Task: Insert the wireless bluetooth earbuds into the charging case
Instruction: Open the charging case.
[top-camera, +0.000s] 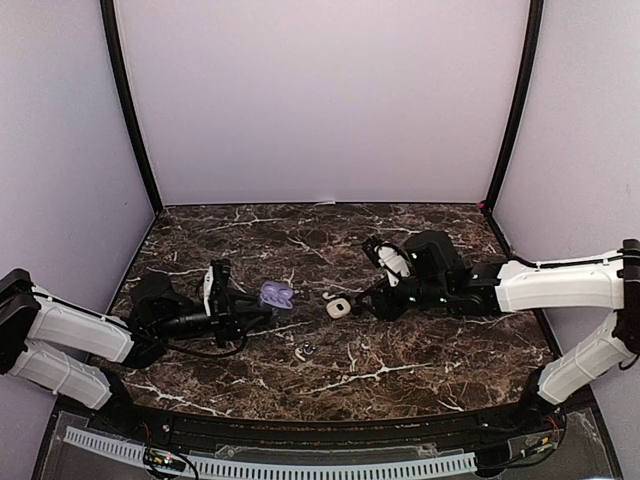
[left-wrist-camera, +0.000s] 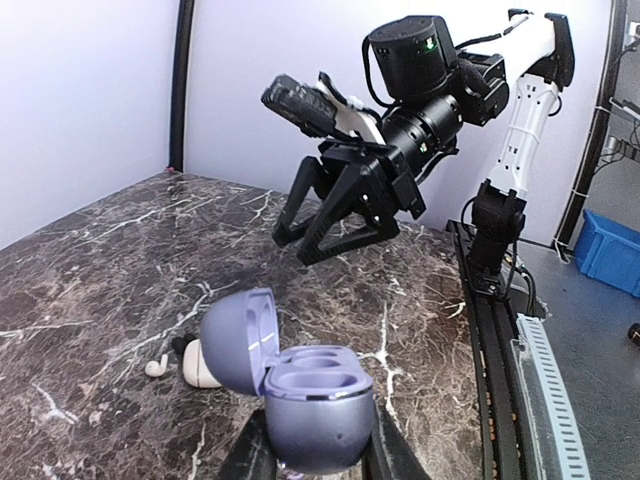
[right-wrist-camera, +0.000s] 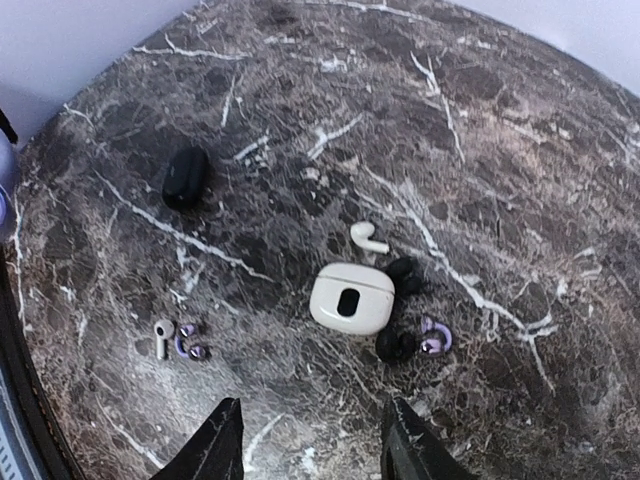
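Note:
An open purple charging case (left-wrist-camera: 318, 400) with two empty wells is clamped by my left gripper (left-wrist-camera: 320, 462), its lid (left-wrist-camera: 235, 340) tipped back to the left. My right gripper (right-wrist-camera: 315, 445) hovers open, nothing between its fingers, above a shut white case (right-wrist-camera: 350, 297). Around that case lie earbuds: a white one (right-wrist-camera: 368, 237), two dark ones (right-wrist-camera: 403, 272) (right-wrist-camera: 393, 345) and a purple one (right-wrist-camera: 434, 338). Further left, a white bud (right-wrist-camera: 161, 338) lies beside a purple bud (right-wrist-camera: 188, 342). From above, the purple case (top-camera: 277, 296) sits left of the white case (top-camera: 338, 307).
A shut black case (right-wrist-camera: 186, 178) lies apart on the marble table (top-camera: 400, 370). Pale walls with black corner posts (top-camera: 128, 105) close in three sides. A rail (left-wrist-camera: 495, 330) runs along the near edge, with a blue bin (left-wrist-camera: 610, 250) beyond it.

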